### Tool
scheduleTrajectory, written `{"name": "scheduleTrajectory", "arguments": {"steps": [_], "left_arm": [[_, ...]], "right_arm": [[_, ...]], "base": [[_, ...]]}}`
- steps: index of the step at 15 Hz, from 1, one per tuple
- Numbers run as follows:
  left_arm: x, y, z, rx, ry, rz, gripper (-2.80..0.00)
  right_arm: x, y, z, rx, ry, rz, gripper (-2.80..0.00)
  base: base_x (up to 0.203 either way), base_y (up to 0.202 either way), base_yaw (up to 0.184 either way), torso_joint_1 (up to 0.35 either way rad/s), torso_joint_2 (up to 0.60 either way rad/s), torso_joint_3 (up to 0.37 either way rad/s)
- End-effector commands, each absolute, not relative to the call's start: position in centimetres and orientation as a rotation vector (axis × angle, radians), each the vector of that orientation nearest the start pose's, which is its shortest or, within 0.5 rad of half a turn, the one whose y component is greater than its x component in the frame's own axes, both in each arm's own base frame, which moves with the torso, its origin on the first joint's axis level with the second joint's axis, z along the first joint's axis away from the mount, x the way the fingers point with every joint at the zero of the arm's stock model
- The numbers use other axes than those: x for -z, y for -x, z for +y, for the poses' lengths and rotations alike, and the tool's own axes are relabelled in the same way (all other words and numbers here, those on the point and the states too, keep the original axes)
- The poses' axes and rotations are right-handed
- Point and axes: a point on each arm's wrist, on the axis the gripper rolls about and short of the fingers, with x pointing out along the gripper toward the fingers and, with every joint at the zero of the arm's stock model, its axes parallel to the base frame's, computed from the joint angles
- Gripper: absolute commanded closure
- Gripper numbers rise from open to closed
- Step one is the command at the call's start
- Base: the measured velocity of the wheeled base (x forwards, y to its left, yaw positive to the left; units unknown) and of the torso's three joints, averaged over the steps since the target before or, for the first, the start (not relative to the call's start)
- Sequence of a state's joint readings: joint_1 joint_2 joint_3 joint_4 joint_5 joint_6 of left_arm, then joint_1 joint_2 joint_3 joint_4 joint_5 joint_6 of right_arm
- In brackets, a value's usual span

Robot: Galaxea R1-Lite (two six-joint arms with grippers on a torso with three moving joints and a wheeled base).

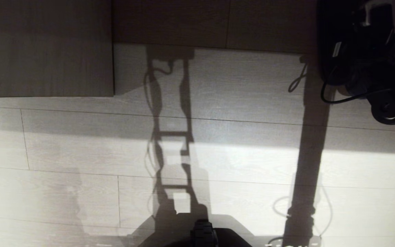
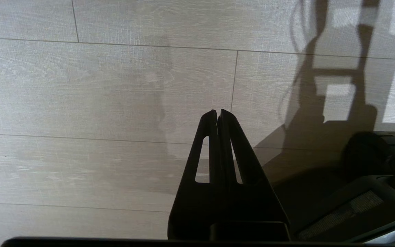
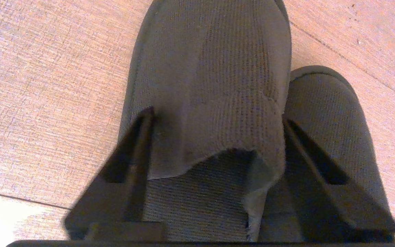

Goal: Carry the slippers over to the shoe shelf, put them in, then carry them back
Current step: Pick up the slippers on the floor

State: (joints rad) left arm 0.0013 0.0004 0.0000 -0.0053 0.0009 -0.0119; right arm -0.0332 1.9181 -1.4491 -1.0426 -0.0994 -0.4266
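R gripper (image 3: 214, 116) spread wide astride nearer of the slippers (image 3: 211, 79), pair side by side on wood floor (image 3: 46, 85). Best lift straight up, no snagging fabric. L gripper (image 2: 218, 115) pressed together, idle.

Home: plank floor (image 1: 252, 164), slippers (image 3: 214, 85)

The right gripper (image 3: 214, 116) points downward, its two dark fingers (image 3: 139, 137) spread wide apart, one at lower left and one at lower right of the right wrist view. The left gripper (image 2: 218, 113) hangs low, fingers pressed together at their tips.
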Motion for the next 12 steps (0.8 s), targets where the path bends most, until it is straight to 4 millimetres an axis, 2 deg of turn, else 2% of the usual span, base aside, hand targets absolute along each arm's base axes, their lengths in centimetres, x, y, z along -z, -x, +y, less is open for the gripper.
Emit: {"name": "scheduleTrajectory", "arguments": {"steps": [1,6,12], "left_arm": [[-7.6,2.3,0.0,-0.003,0.012,-0.006,0.0],[-7.6,2.3,0.0,-0.003,0.012,-0.006,0.0],[-7.6,2.3,0.0,-0.003,0.012,-0.006,0.0]], "right_arm": [[-32.9,-37.4,-1.5,0.253,0.397,-0.549,-2.8],[-33.4,-36.2,-1.6,0.255,0.399,-0.535,-2.8],[-34.1,-33.5,-1.7,0.272,0.398,-0.517,-2.8]], "base": [[0.0,0.0,0.0,0.0,0.0,0.0],[0.0,0.0,0.0,0.0,0.0,0.0],[0.0,0.0,0.0,0.0,0.0,0.0]]}}
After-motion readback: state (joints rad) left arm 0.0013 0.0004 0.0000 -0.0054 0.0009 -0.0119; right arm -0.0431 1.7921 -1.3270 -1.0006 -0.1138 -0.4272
